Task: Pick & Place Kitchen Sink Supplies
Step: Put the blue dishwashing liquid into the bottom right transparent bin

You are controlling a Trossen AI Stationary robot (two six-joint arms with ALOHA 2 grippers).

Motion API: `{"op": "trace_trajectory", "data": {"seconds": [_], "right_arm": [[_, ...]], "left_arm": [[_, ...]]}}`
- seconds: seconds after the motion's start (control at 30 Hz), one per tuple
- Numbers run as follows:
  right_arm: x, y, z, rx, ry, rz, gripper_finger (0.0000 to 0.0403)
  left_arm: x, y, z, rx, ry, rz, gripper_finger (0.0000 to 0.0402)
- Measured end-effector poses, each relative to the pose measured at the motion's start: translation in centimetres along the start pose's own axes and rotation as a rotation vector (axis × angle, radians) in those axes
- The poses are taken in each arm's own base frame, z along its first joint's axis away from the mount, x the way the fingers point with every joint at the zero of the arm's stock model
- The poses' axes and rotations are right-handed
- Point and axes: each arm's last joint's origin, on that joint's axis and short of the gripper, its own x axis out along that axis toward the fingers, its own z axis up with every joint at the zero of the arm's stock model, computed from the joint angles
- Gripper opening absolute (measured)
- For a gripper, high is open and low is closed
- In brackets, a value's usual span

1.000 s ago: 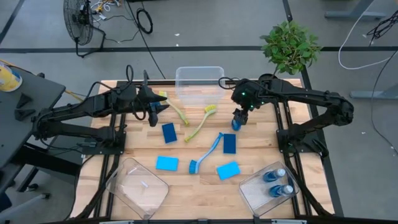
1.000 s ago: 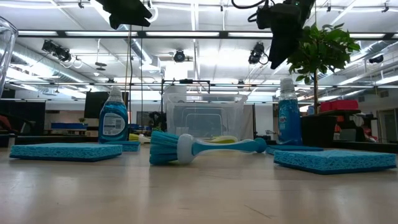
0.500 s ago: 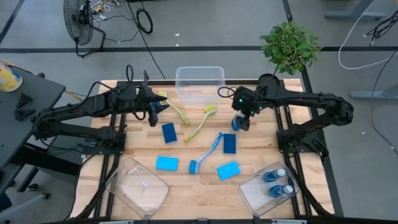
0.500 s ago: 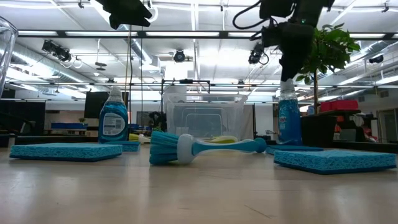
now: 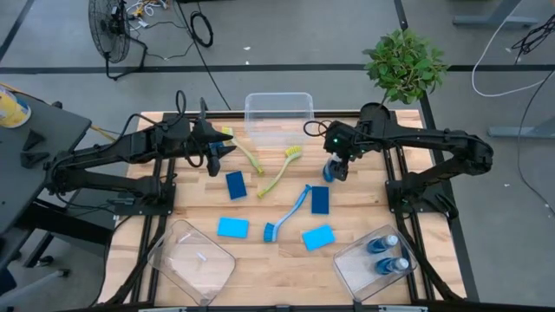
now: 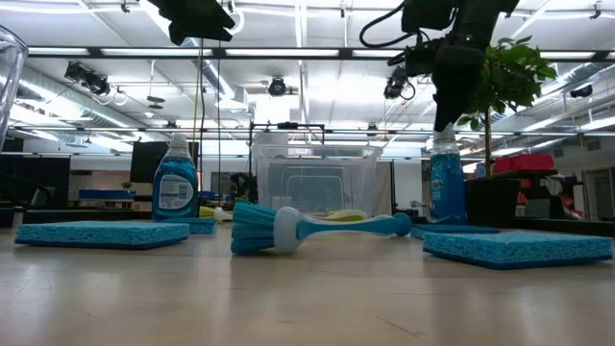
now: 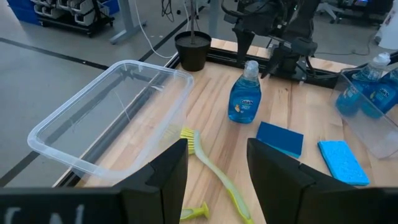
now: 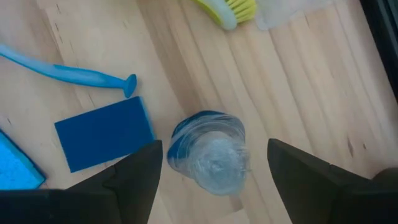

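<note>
"Dawn"-labelled blue soap bottle

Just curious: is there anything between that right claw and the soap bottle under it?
Nothing. In the right wrist view the right gripper is open, straddling the soap bottle top.

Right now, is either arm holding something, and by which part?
Nothing is held. The right gripper hangs open over a soap bottle; the left gripper holds nothing.

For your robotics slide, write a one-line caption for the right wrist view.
Open right gripper poised directly above an upright blue soap bottle, beside a dark blue sponge.
</note>
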Motion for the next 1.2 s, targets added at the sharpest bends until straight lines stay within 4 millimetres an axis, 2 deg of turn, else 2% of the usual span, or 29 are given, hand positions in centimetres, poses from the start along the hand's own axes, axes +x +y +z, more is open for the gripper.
{"op": "trace_trajectory", "data": {"seconds": [1.2], "right_arm": [[0.01, -0.01, 0.03, -0.170, -0.004, 0.007, 0.0292]], "left_arm": [[0.00, 0.00, -0.02, -0.031, 0.002, -0.001, 0.0170]]}}
